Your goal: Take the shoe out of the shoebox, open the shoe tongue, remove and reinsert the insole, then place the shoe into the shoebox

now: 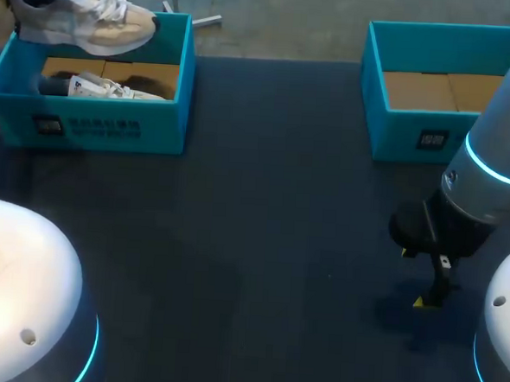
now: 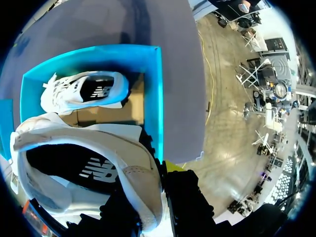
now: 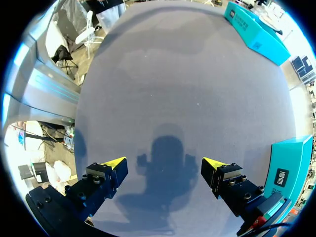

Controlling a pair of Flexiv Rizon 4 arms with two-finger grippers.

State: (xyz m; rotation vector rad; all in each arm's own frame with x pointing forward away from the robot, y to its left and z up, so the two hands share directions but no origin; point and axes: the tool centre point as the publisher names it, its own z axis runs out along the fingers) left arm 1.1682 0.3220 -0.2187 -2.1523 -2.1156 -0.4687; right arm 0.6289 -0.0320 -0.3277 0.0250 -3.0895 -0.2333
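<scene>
Far left: my left hand (image 2: pixel 157 190) is clenched on the shoe (image 1: pixel 84 16), a white and beige sneaker. In the left wrist view one yellow-tipped finger (image 2: pixel 173 165) presses the shoe's side; the other finger is hidden behind the shoe. In the head view the shoe hangs in the air above the back rim of the left shoebox (image 1: pixel 94 125), roughly level, toe pointing toward the middle of the bench (image 1: pixel 260 243). Only a dark bit of the hand shows there, at the shoe's heel end.

The left shoebox is teal, open on top, and sits at the far left corner of the bench. A second shoe (image 1: pixel 105 88) stands upright on the box's cardboard floor, under the held one.

Left arm (image 1: pixel 15 289): its white housing fills the near left corner.

Middle: dark bench surface.

Right: the right shoebox (image 1: pixel 414 136) is teal and open, with its cardboard floor showing, at the far right. The right arm (image 1: pixel 490 162) comes in from the right edge. My right hand (image 3: pixel 164 163) is released, fingers wide apart with nothing between them, hovering above the bench with its shadow under it. The right shoebox is near it, apart.
</scene>
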